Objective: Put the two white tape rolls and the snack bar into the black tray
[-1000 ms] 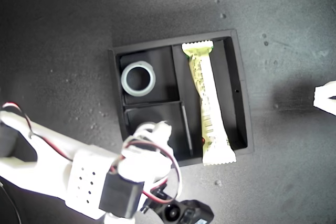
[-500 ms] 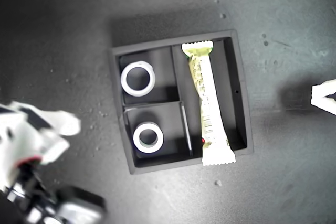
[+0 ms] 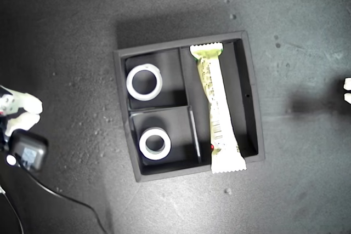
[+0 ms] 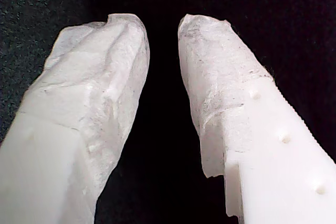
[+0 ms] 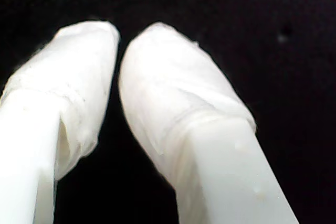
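Both tape rolls (image 3: 144,82) and the snack bar (image 3: 217,109) lay inside the black tray (image 3: 250,75); my first gripper (image 4: 164,24) stood apart and empty, my second gripper (image 5: 118,34) nearly closed on nothing.

The black tray (image 3: 251,94) sits square on the dark bench (image 3: 66,36). In its small compartment toward the exterior view's top lies the larger white tape roll (image 3: 144,82); in the small compartment below it lies the smaller white tape roll (image 3: 154,143). The snack bar (image 3: 217,108) runs along the long compartment on the tray's right in this view, its lower crimped end overhanging the tray wall. An arm (image 3: 19,130) shows at the view's left edge, another white part (image 3: 347,90) at the right edge
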Robot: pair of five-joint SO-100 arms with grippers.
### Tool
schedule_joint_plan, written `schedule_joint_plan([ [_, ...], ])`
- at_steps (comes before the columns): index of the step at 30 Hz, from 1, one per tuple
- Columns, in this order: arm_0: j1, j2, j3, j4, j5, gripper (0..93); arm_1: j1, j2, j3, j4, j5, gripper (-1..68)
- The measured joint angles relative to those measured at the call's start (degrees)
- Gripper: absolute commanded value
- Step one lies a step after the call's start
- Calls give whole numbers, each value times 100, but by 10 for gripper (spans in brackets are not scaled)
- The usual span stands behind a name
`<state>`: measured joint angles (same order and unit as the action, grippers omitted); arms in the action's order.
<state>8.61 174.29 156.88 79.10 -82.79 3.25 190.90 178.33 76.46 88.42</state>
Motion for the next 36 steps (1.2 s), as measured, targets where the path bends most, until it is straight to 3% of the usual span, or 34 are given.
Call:
schedule_joint_plan([
  [6,-44,1644,1274,79,-70,1,-9,9,0,26,0,43],
  [23,211,1688,1942,-114,-861,30,-176,88,0,26,0,45],
  [26,220,1688,1942,-114,-519,30,-176,88,0,26,0,45],
  [29,220,1688,1942,-114,360,30,-176,88,0,26,0,45],
  [36,220,1688,1942,-114,571,30,-176,88,0,26,0,45],
])
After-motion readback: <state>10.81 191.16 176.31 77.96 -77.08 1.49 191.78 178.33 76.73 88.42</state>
